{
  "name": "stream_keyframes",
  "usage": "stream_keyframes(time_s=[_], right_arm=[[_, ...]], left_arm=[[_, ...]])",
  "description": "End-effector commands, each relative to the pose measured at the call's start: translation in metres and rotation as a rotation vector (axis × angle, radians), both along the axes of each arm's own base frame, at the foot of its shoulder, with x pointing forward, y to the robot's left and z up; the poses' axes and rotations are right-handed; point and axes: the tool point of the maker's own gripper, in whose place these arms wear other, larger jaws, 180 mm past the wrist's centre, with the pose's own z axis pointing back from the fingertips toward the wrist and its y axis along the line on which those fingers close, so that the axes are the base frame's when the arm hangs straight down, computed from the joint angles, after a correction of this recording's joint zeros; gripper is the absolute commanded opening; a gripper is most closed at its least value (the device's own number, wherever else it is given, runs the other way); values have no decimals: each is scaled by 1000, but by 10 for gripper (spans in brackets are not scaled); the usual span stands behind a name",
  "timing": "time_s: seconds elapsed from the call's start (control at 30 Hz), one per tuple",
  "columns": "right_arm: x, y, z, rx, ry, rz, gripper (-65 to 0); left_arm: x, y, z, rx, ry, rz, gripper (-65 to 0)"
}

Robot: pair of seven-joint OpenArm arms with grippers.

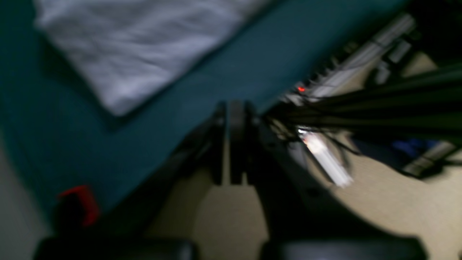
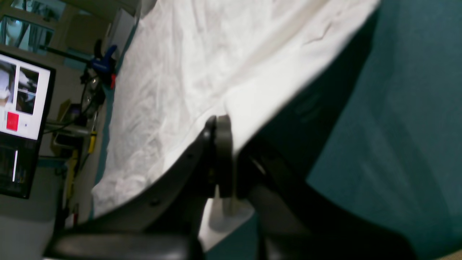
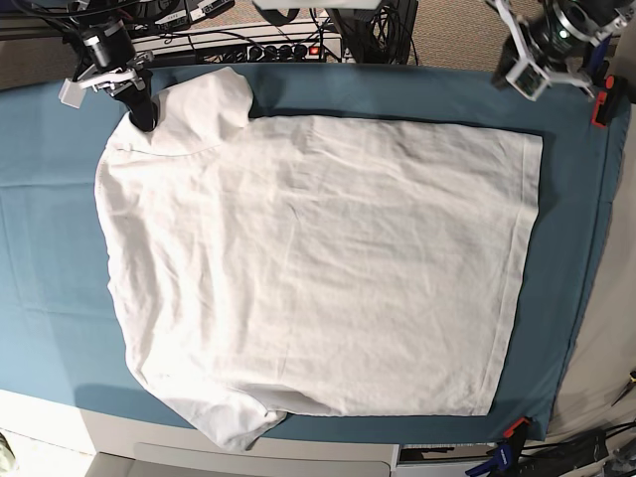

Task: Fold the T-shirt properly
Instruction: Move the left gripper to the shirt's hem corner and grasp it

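Note:
The white T-shirt (image 3: 318,268) lies spread out and wrinkled on the teal table cloth (image 3: 50,298). My right gripper (image 3: 142,114) is at the shirt's far left corner, shut on a fold of the fabric by the sleeve. The right wrist view shows the fingers (image 2: 224,144) pinching the shirt's edge (image 2: 202,54), lifted a little off the cloth. My left gripper (image 3: 542,70) hovers over the far right corner of the table, apart from the shirt. In the blurred left wrist view its fingers (image 1: 234,115) are together and empty, with the shirt's corner (image 1: 137,47) well ahead of them.
A power strip (image 3: 288,48) and cables lie beyond the table's far edge. A red clamp (image 3: 599,109) holds the cloth on the right edge, and another clamp (image 3: 512,429) sits at the near right corner. A monitor (image 2: 21,119) stands off to the side.

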Motion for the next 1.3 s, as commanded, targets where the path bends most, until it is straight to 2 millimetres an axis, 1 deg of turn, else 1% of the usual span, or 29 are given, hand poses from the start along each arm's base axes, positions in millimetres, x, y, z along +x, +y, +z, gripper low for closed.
stream_keyframes(time_s=[0.0,0.07,0.1,0.13,0.2,0.23,0.4,0.47,0.5,0.57,0.7,0.77,0.83,0.9,0.97,1.0,1.1,1.17,1.27], right_arm=[[4,-6,11,-22,-45,-8,-650],[3,-8,8,-43,-31,-9,-650],[2,-8,7,-52,-24,-7,-650],[2,-8,6,-57,-21,-8,-650],[2,-9,5,-65,-16,-7,-650],[1,-10,4,-74,-12,-8,-650],[1,-12,3,-93,-5,-11,-650],[1,-12,3,-92,-5,-11,-650],[1,-12,3,-92,-5,-10,-650],[1,-11,2,-92,-4,-10,-650],[1,-11,2,-92,-3,-9,-650],[1,-11,2,-92,-3,-9,-650],[1,-11,2,-92,-3,-9,-650],[1,-11,2,-92,-4,-10,-650],[1,-11,2,-92,-5,-9,-650],[1,-11,2,-92,-4,-9,-650],[1,-11,2,-91,-4,-9,-650],[1,-11,2,-92,-4,-9,-650],[1,-11,2,-92,-4,-9,-650]], left_arm=[[10,3,9,13,-52,11,-534],[27,15,15,51,-112,77,-441],[37,22,20,56,-145,124,-405],[45,29,24,65,-172,169,-394],[62,37,32,77,-213,218,-394],[67,44,26,67,-203,250,-394],[87,84,-27,-24,-80,417,-394],[98,95,-41,-63,-42,464,-394],[103,99,-44,-84,-26,478,-395],[114,105,-42,-130,-13,511,-397],[133,119,-11,-244,-73,548,-397],[133,132,1,-294,-92,585,-397],[128,148,5,-343,-91,645,-397],[122,162,2,-411,-73,706,-397],[114,168,-7,-474,-38,732,-397],[111,168,-13,-509,-14,733,-397],[102,157,-33,-620,71,718,-397],[96,150,-46,-664,121,715,-397],[90,142,-57,-699,171,704,-397]])
